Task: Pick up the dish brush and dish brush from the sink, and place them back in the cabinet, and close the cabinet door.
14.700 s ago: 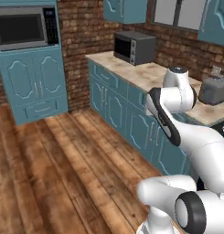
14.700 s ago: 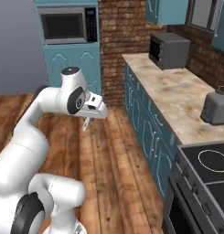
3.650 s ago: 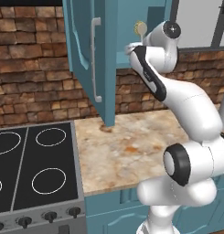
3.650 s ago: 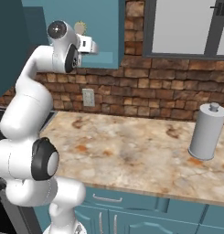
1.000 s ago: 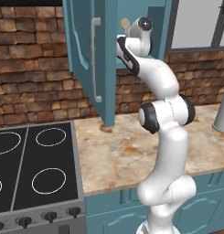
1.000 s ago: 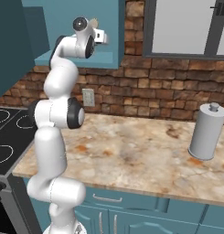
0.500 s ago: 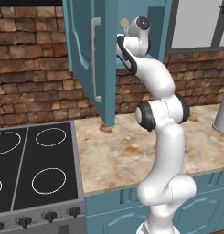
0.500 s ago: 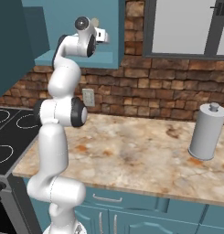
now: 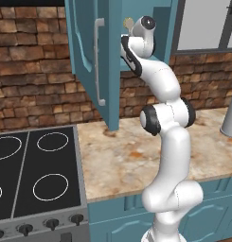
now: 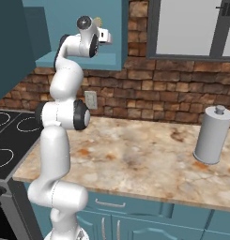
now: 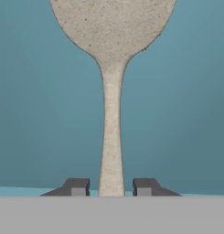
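the arm stands tall from its base at the counter edge, elbow joint about chest high, then reaches up and bends over at the top so the gripper [image 11: 111, 189] pokes into the open cabinet [image 9: 146, 9] above the counter. in the hand view the two dark fingertips [image 11: 77, 187] sit either side of the dish brush [image 11: 111, 68] handle with a thin gap of blue showing on each side, so the pincer is narrow but not pressing the handle as far as i can see. the brush is a speckled beige thing, long slim handle widening into a round head, pointing away from the hand against the lighter blue inside wall of the cabinet. from the left base view you can just spot its pale round head [image 9: 129, 22] next to the wrist, up inside the cupboard opening. whether it rests on the shelf or just hangs there, can't tell.

the cabinet door [image 9: 91, 56] is swung open toward the camera, teal-blue, with its long silver bar handle [image 9: 99, 61] running vertically.

below is a mottled tan stone counter [image 10: 135, 154] over teal base cupboards [image 10: 135, 213]. a black stovetop [image 9: 32, 170] with white rings sits to the left, knobs along its front. a grey cylinder canister [image 10: 210, 135] with a knob on top stands on the counter off to the right. brick wall [image 10: 172, 89] behind with a wall socket [image 10: 90, 100], and a window [image 10: 191, 26] above the counter.
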